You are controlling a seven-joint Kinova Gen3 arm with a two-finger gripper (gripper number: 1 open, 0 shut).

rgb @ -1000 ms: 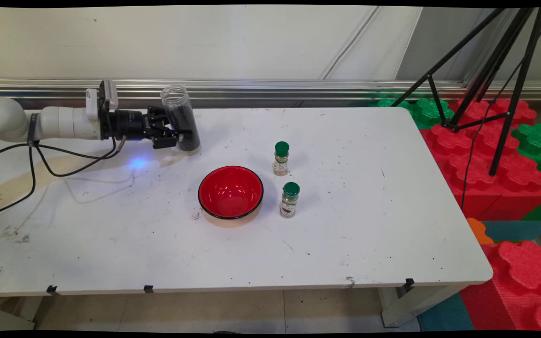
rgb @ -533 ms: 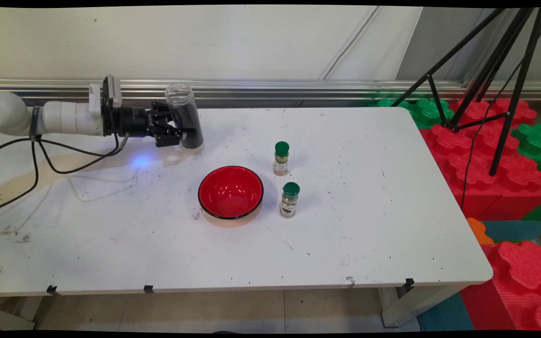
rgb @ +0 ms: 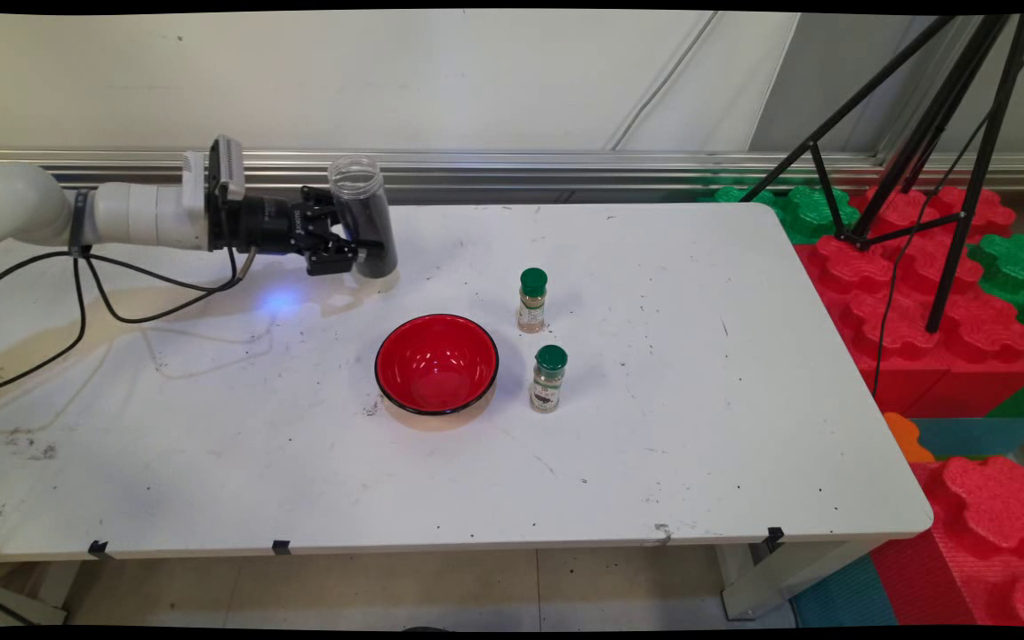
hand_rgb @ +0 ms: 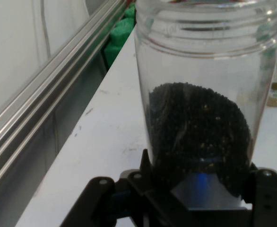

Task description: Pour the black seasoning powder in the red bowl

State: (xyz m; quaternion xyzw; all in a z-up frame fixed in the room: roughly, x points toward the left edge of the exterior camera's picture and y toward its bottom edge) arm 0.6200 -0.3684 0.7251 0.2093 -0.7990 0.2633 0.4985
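Observation:
My gripper [rgb: 361,253] is shut on a clear open-topped jar [rgb: 368,222] partly filled with small black grains, held upright just above the table's back left part. In the hand view the jar [hand_rgb: 200,109] fills the middle, with the black fingers clamped round its lower part [hand_rgb: 200,189]. A red bowl with a black rim [rgb: 436,363] stands in front and to the right of the jar, some way off. Two small spice bottles with green caps stand right of the bowl, one farther back [rgb: 532,300] and one nearer [rgb: 548,379].
The white table [rgb: 699,427] ends at a metal rail and wall behind. Black cables [rgb: 76,311] hang from the arm over the table's left side. Red and green foam blocks [rgb: 921,293] and a black tripod [rgb: 939,133] stand off the right edge.
The arm has carried the jar to the right and slightly up, toward the table's middle. The bowl and both spice bottles stand where they were.

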